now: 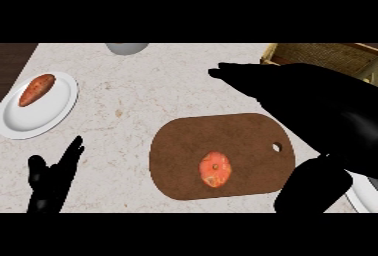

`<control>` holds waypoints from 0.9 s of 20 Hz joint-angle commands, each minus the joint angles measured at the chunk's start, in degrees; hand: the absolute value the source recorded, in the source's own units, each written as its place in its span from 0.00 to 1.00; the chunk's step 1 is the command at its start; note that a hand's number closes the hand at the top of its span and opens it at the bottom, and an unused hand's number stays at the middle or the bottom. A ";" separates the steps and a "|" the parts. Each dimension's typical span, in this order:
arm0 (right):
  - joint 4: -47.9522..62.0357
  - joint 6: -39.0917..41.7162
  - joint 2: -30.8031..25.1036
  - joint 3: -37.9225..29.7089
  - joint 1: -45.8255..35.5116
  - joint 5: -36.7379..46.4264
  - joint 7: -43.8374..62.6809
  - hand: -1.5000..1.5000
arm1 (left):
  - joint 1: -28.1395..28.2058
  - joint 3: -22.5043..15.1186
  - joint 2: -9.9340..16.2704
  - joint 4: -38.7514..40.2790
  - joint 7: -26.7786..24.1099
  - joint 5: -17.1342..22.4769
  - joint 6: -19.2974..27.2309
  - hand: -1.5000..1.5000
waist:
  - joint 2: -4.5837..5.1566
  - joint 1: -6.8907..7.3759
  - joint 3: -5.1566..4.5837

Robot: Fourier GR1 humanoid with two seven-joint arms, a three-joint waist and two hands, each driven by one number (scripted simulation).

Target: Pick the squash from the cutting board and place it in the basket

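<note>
**Operator:** State the location of the task item.

**Technician:** The squash (215,169) lies on the cutting board (184,150), slightly below the board's centre and well apart from the hanging hole near its right edge. Nothing touches it. The basket (325,56) sits at the upper right corner of the counter (148,100), partly hidden behind the right hand (295,87).

**Operator:** Describe the item.

**Technician:** Small, rounded, orange-red with paler mottling and a dark dot at the centre, probably the stem scar facing up. It appears squat rather than tall.

**Operator:** Expected handling properties?

**Technician:** Judged from appearance only: stiff rind, light for the hand, not fragile. The smooth curved skin may slip or roll if contacted on one side alone. Recommended hold: thumb and fingers on opposite flanks, across the widest part, approached from above.

**Operator:** Hand status?

**Technician:** The right hand hovers above the board's upper right, fingers extended and held together, pointing left; the thumb shows separately lower down, beside the board's right edge. It holds nothing. The left hand (52,177) rests at the lower left, fingers straight and pointing up, slightly spread.

**Operator:** Other items present?

**Technician:** A white plate (55,107) at the left carries an orange-brown vegetable (37,90). A grey bowl (127,48) shows at the top edge.
</note>
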 commanded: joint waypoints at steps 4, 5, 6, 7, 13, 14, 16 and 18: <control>-3.17 -1.21 -1.27 1.16 1.49 -1.49 9.73 0.00 | 0.15 -1.43 -1.50 3.62 3.93 -0.07 -0.76 0.50 | 0.95 1.19 -0.58; -4.42 -4.16 0.95 2.74 2.46 1.49 9.37 0.00 | 0.57 -1.12 -1.19 4.82 2.00 -0.08 -2.14 0.50 | 1.00 1.48 -0.59; -4.99 -4.25 0.35 3.25 4.40 2.74 8.12 0.00 | 0.87 -2.34 -2.57 3.16 3.38 -1.31 0.13 0.50 | 1.01 1.50 -0.53; -6.02 -6.61 2.89 5.36 2.85 3.96 11.07 0.00 | 0.14 -1.00 -1.53 4.53 2.38 0.58 -2.83 0.50 | 0.94 1.52 -0.61; -0.30 -6.92 3.63 9.72 10.87 14.84 1.30 0.00 | 1.61 -1.87 -2.18 2.98 2.31 -1.31 -1.99 0.50 | 1.40 2.55 -0.49; -3.20 -6.04 2.32 10.02 12.09 14.13 2.61 0.00 | 0.89 -1.92 -3.27 4.71 1.84 -1.12 -2.09 0.50 | 1.26 1.81 -0.52; -0.15 -6.14 5.56 12.07 9.62 15.92 4.91 0.00 | 0.41 -1.38 -2.95 4.47 2.23 -1.51 -1.75 0.50 | 1.27 2.36 -0.58; -0.96 -6.21 5.31 12.66 12.80 16.35 3.97 0.00 | 1.53 -1.39 -2.64 3.59 1.77 -1.86 -2.18 0.50 | 1.19 2.15 -0.54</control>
